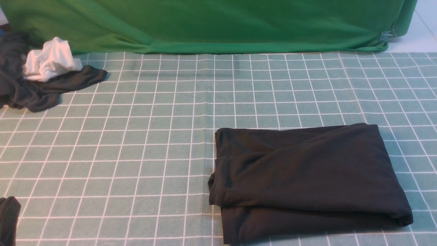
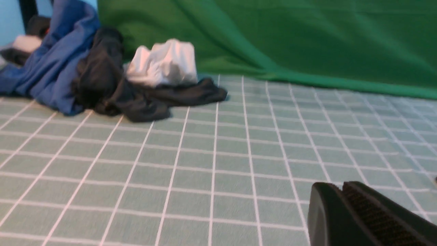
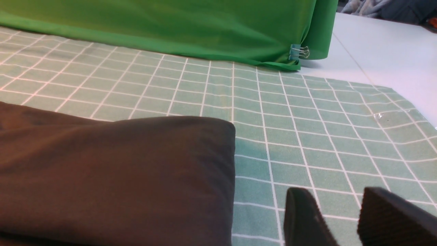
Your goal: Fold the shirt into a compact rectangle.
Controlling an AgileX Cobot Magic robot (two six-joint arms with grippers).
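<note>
The black shirt [image 1: 307,177] lies folded into a rough rectangle on the checked tablecloth, right of centre near the front edge, with no print showing. The right wrist view shows its folded corner [image 3: 119,174] close by. My right gripper [image 3: 334,191] hovers just beside that corner over bare cloth, open, with nothing between its fingers. My left gripper [image 2: 342,186] is shut with nothing in it, well above the tablecloth and facing the pile of clothes at the far left. Neither gripper shows clearly in the front view.
A dark grey garment [image 1: 41,92] with a crumpled white cloth [image 1: 51,63] on it lies at the back left, next to a blue garment [image 2: 51,65]. A green backdrop [image 1: 205,24] closes the far side. A dark shape [image 1: 8,218] sits at the front-left edge.
</note>
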